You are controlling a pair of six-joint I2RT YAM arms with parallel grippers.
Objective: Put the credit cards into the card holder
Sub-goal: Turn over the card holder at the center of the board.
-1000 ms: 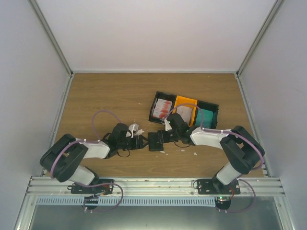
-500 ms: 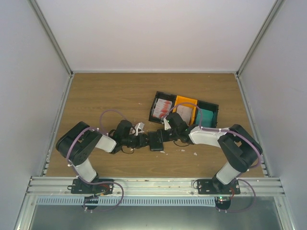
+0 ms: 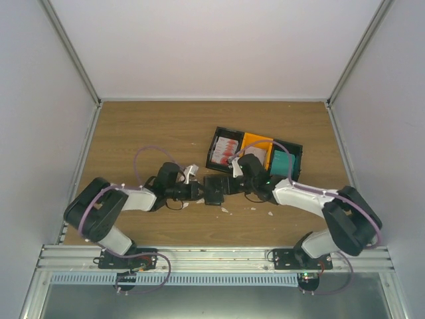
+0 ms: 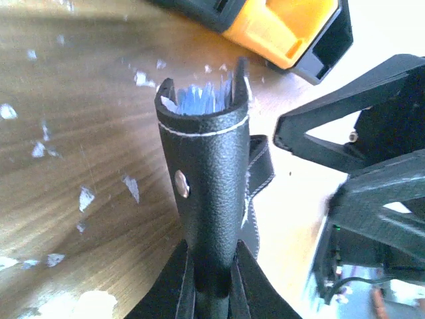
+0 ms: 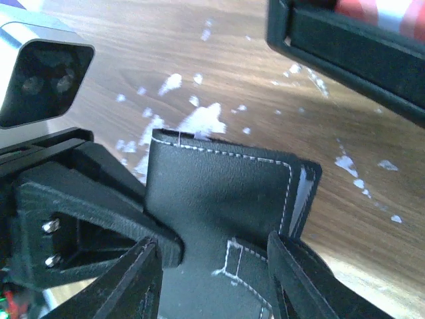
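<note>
The black card holder (image 3: 214,189) is up off the table between both grippers, just in front of the trays. My left gripper (image 3: 194,191) is shut on its near end; in the left wrist view the holder (image 4: 211,166) rises edge-on from between the fingers (image 4: 180,287), bluish lining showing at its top. My right gripper (image 3: 230,185) reaches it from the other side, and its fingers (image 5: 138,282) flank the holder (image 5: 222,193), still part open. Red-and-white credit cards (image 3: 225,147), whitish ones (image 3: 256,155) and teal ones (image 3: 282,163) lie in the trays.
A row of trays, black (image 3: 214,141), orange (image 3: 255,139) and black (image 3: 297,147), sits just behind the grippers. Small white scraps (image 3: 224,209) dot the wood near the holder. The enclosure walls stand on all sides, and the rail runs along the near edge.
My left gripper reached right to the card holder and closed on its end. Holder and right gripper shifted slightly farther from the bases; the right arm stretched out.
</note>
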